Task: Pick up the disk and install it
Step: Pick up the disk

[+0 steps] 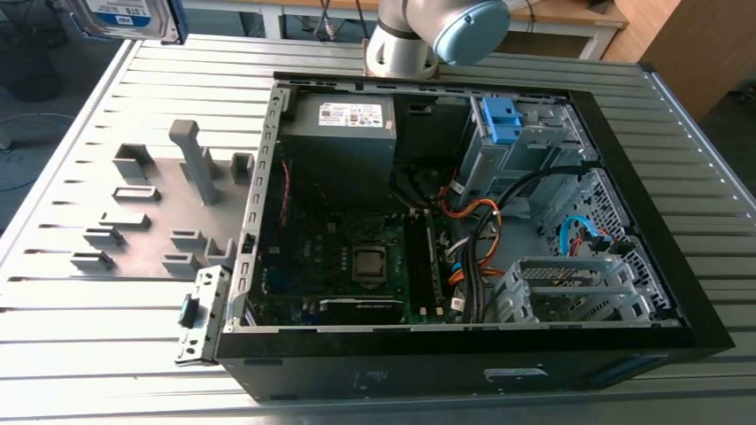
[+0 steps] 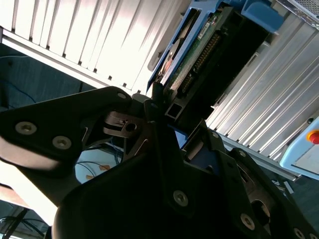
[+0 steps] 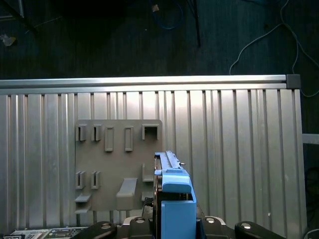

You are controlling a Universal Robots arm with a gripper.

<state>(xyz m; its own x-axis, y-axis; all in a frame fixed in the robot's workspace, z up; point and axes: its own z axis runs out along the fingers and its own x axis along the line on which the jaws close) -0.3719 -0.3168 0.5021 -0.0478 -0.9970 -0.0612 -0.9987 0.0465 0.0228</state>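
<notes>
The disk (image 1: 124, 16), silver with a white-and-blue label and blue side rails, hangs high above the far corner of the table at the exterior view's left. In the second wrist view my gripper (image 2: 169, 117) is shut on one end of the disk (image 2: 199, 55), whose green circuit board and blue rail face the camera. The first wrist view looks along the held disk (image 3: 174, 196) edge-on, with the black gripper (image 3: 172, 226) around it, above the slatted table and the grey fixture plate (image 3: 117, 169).
An open black computer case (image 1: 697, 292) lies on the slatted metal table (image 1: 71, 310). Inside are a power-supply box (image 1: 343, 119), a blue bracket in the drive bay (image 1: 501, 119), a metal cage (image 1: 567, 288) and loose cables. The grey fixture plate (image 1: 154, 204) lies beside the case.
</notes>
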